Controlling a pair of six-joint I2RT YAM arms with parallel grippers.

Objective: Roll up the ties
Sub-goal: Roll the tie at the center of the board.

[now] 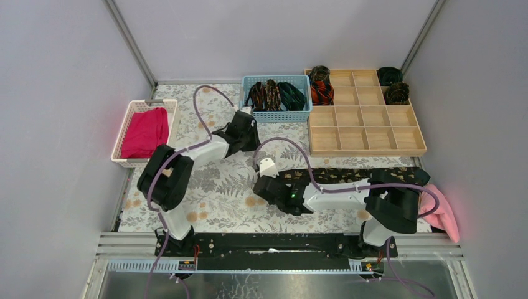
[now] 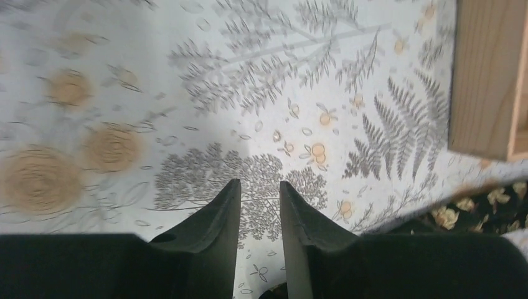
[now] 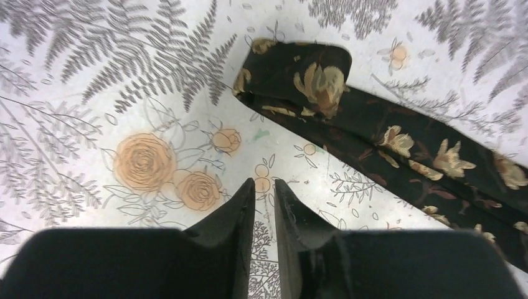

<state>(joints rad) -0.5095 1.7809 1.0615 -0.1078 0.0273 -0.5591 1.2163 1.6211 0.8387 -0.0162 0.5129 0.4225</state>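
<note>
A flat tie, black with gold flowers, lies stretched across the right side of the table, partly under the right arm; in the right wrist view its near end is folded over on itself and the strip runs away to the lower right. The right gripper points down at the floral cover just beside that folded end, not touching it, its jaws a narrow slit apart with nothing between them. The left gripper sits just in front of the blue basket, jaws apart by a clear gap and holding nothing, with bare cover below it. Loose ties stand bunched in the blue basket. At the back right is a wooden tray of compartments: four coils sit in it, two in its far left corner compartments and two in its far right ones. A white basket at the left holds a magenta cloth, and a pink towel hangs at the table's right edge
</note>
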